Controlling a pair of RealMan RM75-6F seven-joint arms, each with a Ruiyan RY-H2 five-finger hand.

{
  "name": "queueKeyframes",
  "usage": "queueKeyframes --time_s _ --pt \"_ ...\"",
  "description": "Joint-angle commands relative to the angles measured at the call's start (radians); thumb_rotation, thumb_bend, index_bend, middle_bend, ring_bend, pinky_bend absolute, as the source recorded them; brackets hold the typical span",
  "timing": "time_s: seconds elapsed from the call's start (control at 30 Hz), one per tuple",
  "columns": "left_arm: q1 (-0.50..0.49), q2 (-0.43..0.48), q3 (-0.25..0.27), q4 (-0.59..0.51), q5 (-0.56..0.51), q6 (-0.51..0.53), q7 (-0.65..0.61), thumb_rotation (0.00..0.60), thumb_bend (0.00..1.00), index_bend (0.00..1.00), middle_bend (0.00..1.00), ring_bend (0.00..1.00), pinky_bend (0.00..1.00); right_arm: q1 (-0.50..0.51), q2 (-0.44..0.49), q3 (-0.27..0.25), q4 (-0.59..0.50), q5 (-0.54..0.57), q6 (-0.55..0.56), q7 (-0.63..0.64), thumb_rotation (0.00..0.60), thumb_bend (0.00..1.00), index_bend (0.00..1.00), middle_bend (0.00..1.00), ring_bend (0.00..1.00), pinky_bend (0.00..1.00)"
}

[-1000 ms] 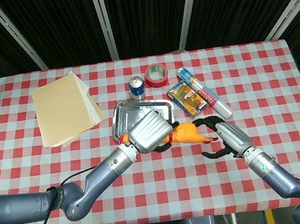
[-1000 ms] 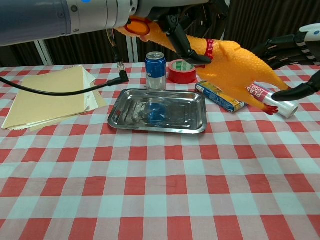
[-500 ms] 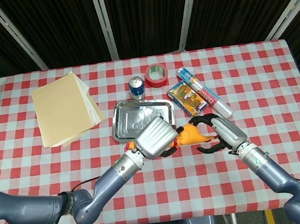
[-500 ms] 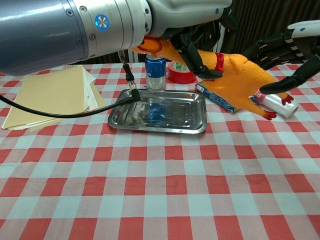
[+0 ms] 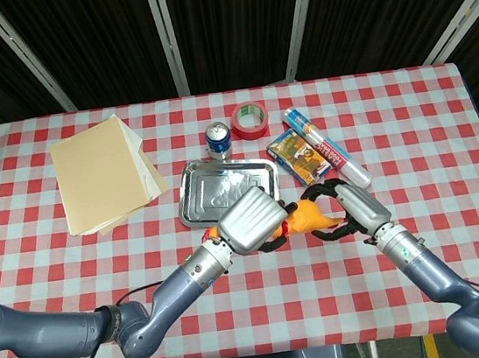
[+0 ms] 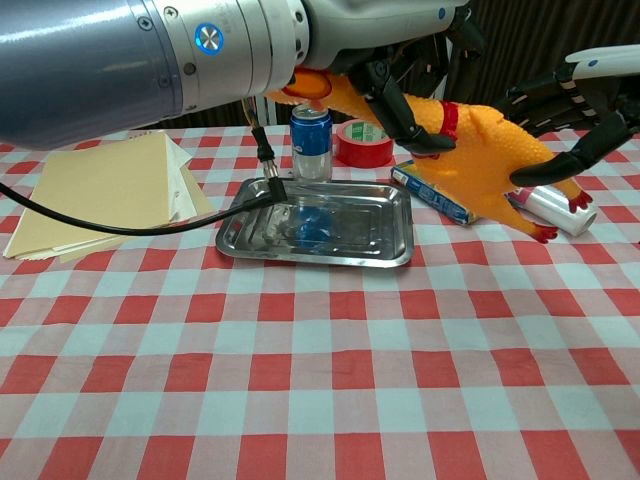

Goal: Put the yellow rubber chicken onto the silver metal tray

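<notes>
The yellow rubber chicken (image 5: 309,217) (image 6: 490,160) hangs in the air to the right of the silver metal tray (image 5: 190,193) (image 6: 345,254). Its head end is by the tray's near edge. My left hand (image 5: 249,219) (image 6: 400,85) grips the chicken by its neck and head end. My right hand (image 5: 347,209) (image 6: 570,110) has its dark fingers curled around the chicken's rear body, with the thumb on its near side. The tray lies on the checked cloth with nothing in it.
Behind the tray stand a blue can (image 5: 217,139) (image 6: 311,140) and a red tape roll (image 5: 249,120) (image 6: 365,143). A snack box (image 5: 298,157) and a wrapped tube (image 5: 327,159) lie to the right, under the chicken in the chest view. Tan folders (image 5: 102,172) lie at the left.
My right hand has moved left to the chicken and curled its fingers around the rear body. The left hand, still holding the neck, shifted slightly toward the table's near edge.
</notes>
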Motion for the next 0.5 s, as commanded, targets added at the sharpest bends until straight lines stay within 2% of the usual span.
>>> queueKeyframes --time_s 0.03,0.13,0.23,0.4,0.5 --pt "-0.001 -0.002 0.000 0.004 0.001 0.000 -0.002 0.600 0.82 0.72 0.75 0.72 0.66 0.000 -0.004 0.002 0.002 0.002 0.001 0.000 0.600 0.25 0.40 0.39 0.30 0.12" --pt "-0.002 -0.006 -0.003 0.010 0.007 0.003 -0.009 0.600 0.82 0.72 0.75 0.72 0.66 0.001 -0.007 0.004 0.003 0.011 0.000 -0.004 0.600 0.25 0.47 0.44 0.35 0.15" --pt "-0.002 -0.007 -0.004 0.011 0.012 0.003 -0.015 0.600 0.82 0.72 0.75 0.72 0.66 0.003 -0.011 0.009 0.005 0.022 -0.001 -0.007 0.600 0.25 0.59 0.51 0.44 0.19" --pt "0.000 -0.005 -0.003 0.016 0.014 0.003 -0.018 0.600 0.81 0.72 0.75 0.72 0.66 -0.001 -0.023 0.020 0.008 0.033 0.017 -0.002 0.600 0.25 0.86 0.70 0.63 0.33" --pt "0.001 -0.006 -0.002 0.021 0.016 0.003 -0.020 0.600 0.81 0.72 0.75 0.72 0.66 -0.005 -0.028 0.024 0.009 0.042 0.027 -0.006 0.600 0.27 0.96 0.76 0.69 0.36"
